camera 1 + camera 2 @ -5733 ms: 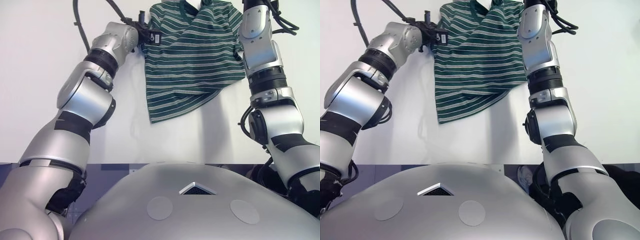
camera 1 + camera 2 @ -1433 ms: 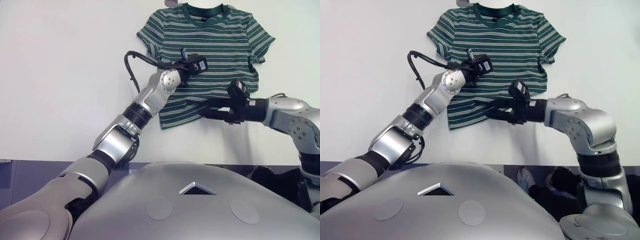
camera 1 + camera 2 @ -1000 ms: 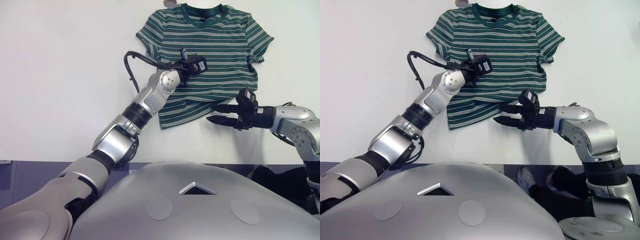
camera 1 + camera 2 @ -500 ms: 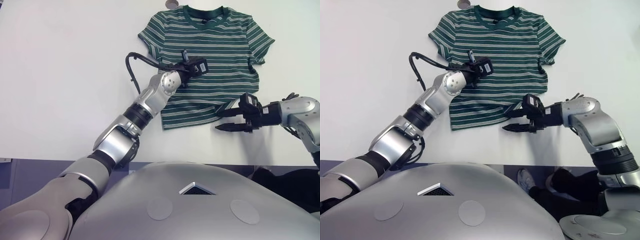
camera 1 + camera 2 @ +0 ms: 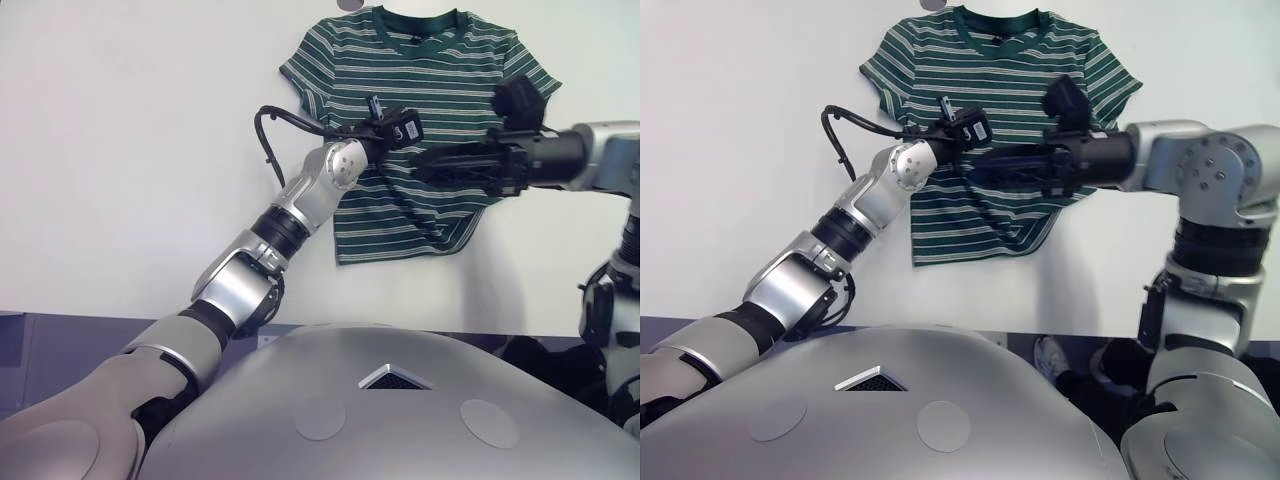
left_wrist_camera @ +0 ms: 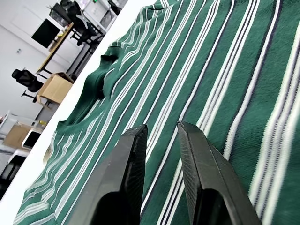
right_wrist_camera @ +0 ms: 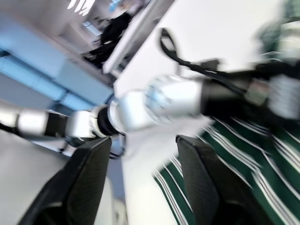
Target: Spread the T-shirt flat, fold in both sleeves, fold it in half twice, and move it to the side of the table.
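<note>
The T-shirt (image 5: 430, 70) is lying spread on the white worktop (image 5: 130, 150), with its collar on the far side of both sets of fingers and its hem (image 5: 400, 248) on the near side. The left fingers (image 6: 133, 159) are sitting low over the striped cloth, standing a narrow gap apart with nothing between them. The left sleeve (image 5: 300, 75) is lying just beyond them and to their left.

The right fingers (image 7: 91, 183) are stretching across the chest from the right and pointing toward the left fingers, just short of them. They are spread wide and holding nothing. Nearer than the right fingers, the hem's right corner (image 5: 462, 232) is puckering inward, so that edge is running slanted. The right sleeve (image 5: 1120, 85) is lying flat beyond them.

Left of the left fingers, bare worktop is stretching wide. A narrower strip is showing between the hem and the worktop's near edge.
</note>
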You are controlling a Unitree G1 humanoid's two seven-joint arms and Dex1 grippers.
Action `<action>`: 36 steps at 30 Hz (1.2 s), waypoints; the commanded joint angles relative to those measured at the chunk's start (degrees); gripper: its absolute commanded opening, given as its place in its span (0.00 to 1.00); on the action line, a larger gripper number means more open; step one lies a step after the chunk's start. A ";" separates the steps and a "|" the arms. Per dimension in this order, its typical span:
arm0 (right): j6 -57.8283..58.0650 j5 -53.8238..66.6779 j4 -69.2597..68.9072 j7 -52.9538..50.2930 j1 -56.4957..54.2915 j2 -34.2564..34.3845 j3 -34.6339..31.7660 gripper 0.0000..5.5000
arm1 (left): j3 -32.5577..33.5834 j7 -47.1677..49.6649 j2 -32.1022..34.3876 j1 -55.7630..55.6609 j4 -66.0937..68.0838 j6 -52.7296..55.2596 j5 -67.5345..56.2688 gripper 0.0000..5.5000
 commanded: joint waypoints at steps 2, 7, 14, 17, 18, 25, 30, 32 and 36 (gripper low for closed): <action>-29.01 -16.20 6.05 4.18 7.96 -7.89 0.22 0.47 | 4.45 6.34 1.19 0.06 0.85 1.60 0.49 0.21; -72.48 -39.77 19.08 -2.20 12.80 -5.72 6.90 0.47 | 4.91 7.55 1.12 1.06 -0.28 -0.34 0.14 0.21; -94.28 -46.08 25.39 -2.32 16.49 -7.19 7.84 0.47 | 6.66 7.99 0.24 2.42 -9.91 -3.43 -1.67 0.21; -99.03 -51.19 26.55 -5.41 15.07 -7.02 9.42 0.47 | 7.73 8.89 -0.42 1.90 -12.34 -3.72 -1.79 0.21; -99.84 -53.14 26.28 -7.33 14.67 -6.08 10.22 0.47 | 7.96 9.27 -0.74 1.83 -12.93 -4.27 -1.79 0.21; -98.43 -56.31 20.69 -11.79 16.49 -5.28 12.81 0.33 | 8.47 9.34 -0.50 2.50 -14.05 -6.43 -1.84 0.21; -84.35 -52.27 7.61 -8.05 14.70 -7.00 12.18 0.14 | 9.38 9.71 -0.19 2.22 -14.00 -7.18 -1.91 0.21; -78.81 -48.98 5.90 -3.51 11.23 -8.92 12.09 0.09 | 9.66 9.68 -0.11 2.33 -14.34 -7.33 -1.89 0.21; -80.09 -48.54 18.55 3.89 -0.93 -8.45 15.87 0.01 | 10.24 9.51 0.06 1.75 -13.77 -7.85 -1.91 0.21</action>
